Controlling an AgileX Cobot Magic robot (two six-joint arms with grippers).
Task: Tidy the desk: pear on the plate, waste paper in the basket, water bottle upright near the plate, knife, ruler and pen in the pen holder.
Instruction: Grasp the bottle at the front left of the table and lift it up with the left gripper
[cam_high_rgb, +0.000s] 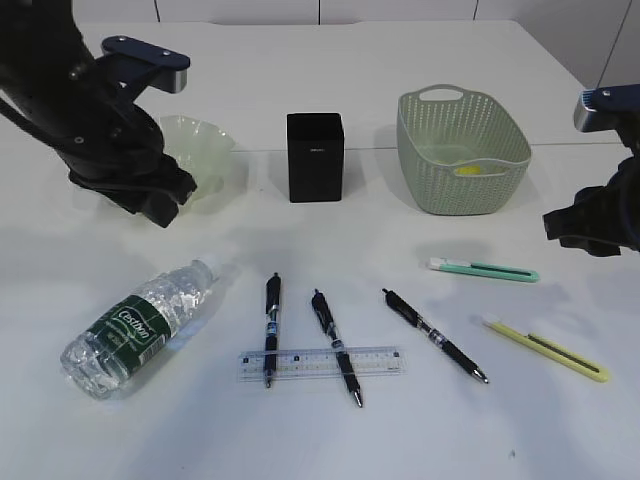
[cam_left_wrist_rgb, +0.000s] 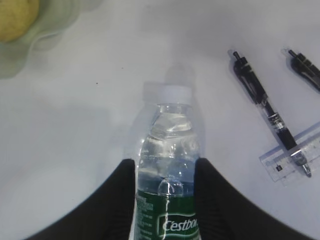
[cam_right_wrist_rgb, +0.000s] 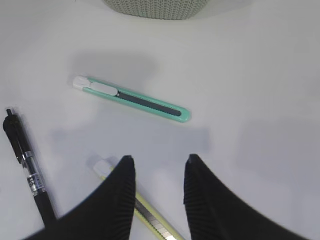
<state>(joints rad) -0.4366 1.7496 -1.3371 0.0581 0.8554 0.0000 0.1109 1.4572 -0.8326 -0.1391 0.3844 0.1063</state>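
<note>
Water bottle (cam_high_rgb: 136, 329): clear crinkled plastic, white cap, green "Cestbon" label (lying left of ruler (cam_high_rgb: 322, 363)); left gripper (cam_left_wrist_rgb: 165, 172) and right gripper (cam_right_wrist_rgb: 157, 172) jaws apart.

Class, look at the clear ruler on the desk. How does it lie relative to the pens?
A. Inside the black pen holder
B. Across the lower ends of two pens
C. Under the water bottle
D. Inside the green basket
B: in the exterior view the ruler lies flat on the desk, crossing the lower ends of two pens.
</note>
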